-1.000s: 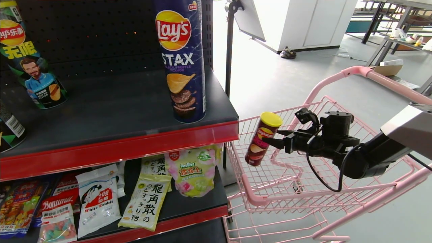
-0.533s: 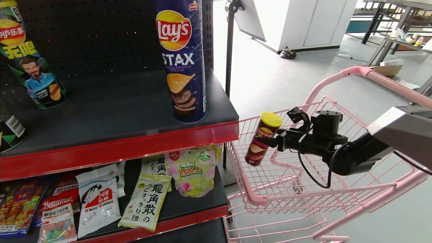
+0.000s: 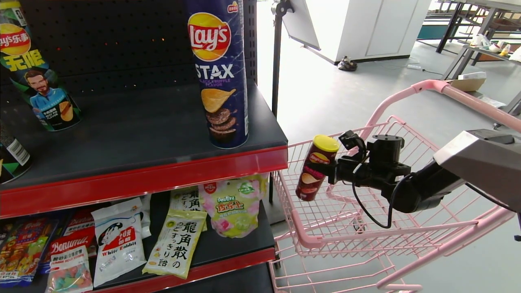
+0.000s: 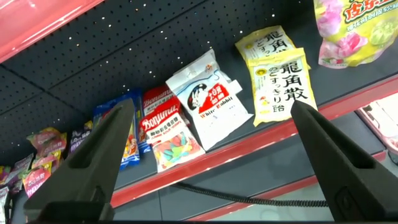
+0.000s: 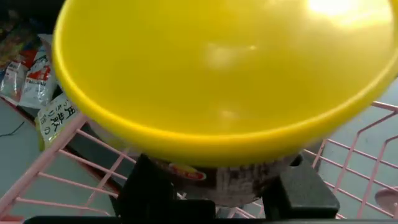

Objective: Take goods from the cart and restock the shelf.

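Right gripper [image 3: 323,167], having advanced over the pink cart [image 3: 309,241] while the yellow-lidded chip can [image 3: 310,182] stayed at the cart's front corner beside the shelf [image 3: 163,173], reached the can; whether it gripped could not be told.

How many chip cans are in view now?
4: tall dark-blue can front right on the upper shelf, green-black can back left, a third can cut off at its left edge, maroon yellow-lidded can at the right pincer.
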Controlling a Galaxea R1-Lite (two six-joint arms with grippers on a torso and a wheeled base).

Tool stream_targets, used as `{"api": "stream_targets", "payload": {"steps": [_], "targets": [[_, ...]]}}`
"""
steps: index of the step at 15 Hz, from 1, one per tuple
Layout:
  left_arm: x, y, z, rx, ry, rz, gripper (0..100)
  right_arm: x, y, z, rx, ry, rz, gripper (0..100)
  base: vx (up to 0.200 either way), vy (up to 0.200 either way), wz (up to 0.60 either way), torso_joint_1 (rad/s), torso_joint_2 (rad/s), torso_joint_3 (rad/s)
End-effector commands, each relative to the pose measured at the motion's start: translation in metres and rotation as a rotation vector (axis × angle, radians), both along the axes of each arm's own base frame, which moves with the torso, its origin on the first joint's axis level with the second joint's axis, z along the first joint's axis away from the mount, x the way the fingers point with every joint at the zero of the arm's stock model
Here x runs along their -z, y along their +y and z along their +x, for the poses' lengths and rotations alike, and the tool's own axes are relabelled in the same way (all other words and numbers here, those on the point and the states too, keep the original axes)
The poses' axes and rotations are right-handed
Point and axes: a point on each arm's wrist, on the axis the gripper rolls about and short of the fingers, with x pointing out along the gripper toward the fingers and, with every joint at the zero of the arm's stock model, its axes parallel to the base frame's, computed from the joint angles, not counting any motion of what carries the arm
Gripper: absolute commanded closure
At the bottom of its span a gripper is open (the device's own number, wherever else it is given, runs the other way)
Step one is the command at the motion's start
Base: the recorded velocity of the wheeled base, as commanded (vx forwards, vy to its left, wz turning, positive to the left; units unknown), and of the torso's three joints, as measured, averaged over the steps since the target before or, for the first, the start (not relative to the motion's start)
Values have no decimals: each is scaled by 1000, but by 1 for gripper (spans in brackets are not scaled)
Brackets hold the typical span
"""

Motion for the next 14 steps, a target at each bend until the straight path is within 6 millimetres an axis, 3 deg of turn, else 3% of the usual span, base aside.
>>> {"api": "stream_targets", "payload": {"steps": [1, 5, 6, 7, 9, 11, 14], "targets": [[0, 0, 0, 0, -4, -1, 0, -26, -2, -17, 10, -35, 3, 100, 0, 0, 0, 0, 0, 0], [6, 1, -3, 9, -20, -6, 0, -103, -40, -92, 115, -161, 15, 100, 0, 0, 0, 0, 0, 0], [7, 1, -3, 10, -23, -7, 0, -114, -49, -103, 138, -178, 16, 100, 0, 0, 0, 0, 0, 0], [7, 1, -4, 13, -28, -8, 0, -135, -63, -130, 176, -198, 16, 100, 0, 0, 0, 0, 0, 0], [5, 0, -3, 36, -27, -14, 0, -160, -73, -175, 206, -194, 8, 100, 0, 0, 0, 0, 0, 0], [4, -1, -3, 66, -30, -20, 0, -177, -78, -215, 264, -219, -5, 100, 0, 0, 0, 0, 0, 0], [3, -1, -4, 78, -34, -24, 0, -172, -88, -279, 485, -229, -62, 100, 0, 0, 0, 0, 0, 0]]}}
